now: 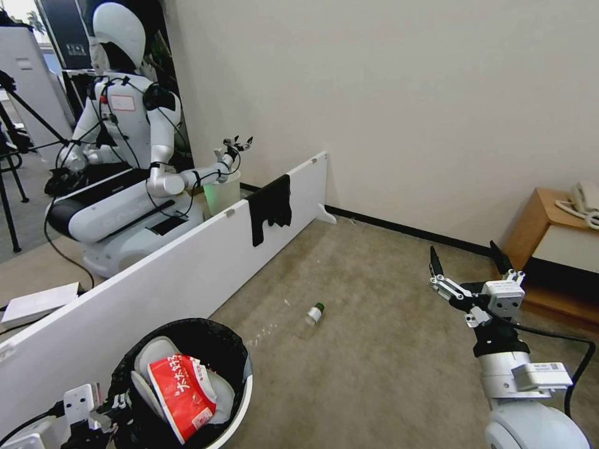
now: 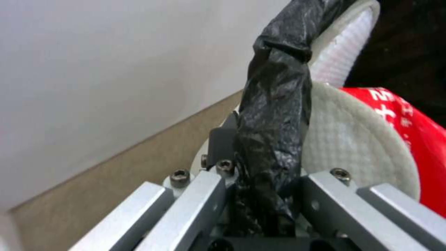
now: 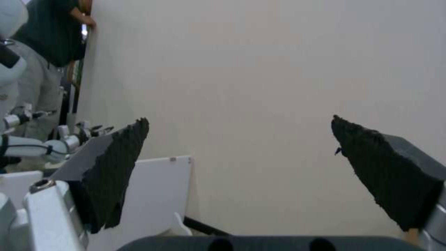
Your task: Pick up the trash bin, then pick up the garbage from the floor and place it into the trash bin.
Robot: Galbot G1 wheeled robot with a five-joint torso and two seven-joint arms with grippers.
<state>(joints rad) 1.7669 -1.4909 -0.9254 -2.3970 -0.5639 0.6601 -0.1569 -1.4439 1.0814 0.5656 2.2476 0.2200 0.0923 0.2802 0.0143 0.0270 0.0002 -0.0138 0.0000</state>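
Jaws of the left gripper (image 2: 260,195) clamp the trash bin (image 1: 240,408) rim; right gripper (image 1: 465,262) gapes wide.

A long white board (image 1: 187,262) is stood on the carpeted floor (image 1: 387,349). A black cloth (image 1: 270,209) is draped over its top edge. A second robot (image 1: 131,162) and pale bucket (image 1: 223,192) are seen behind it. A telephone (image 1: 583,202) rests on a wooden cabinet (image 1: 543,249).

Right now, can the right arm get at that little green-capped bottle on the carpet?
Probably yes. The right pincer is open and holds nothing, and the carpet between it and the green-capped bottle lies bare. It hangs above floor level, though, so the arm must lower and reach toward the robot's left.
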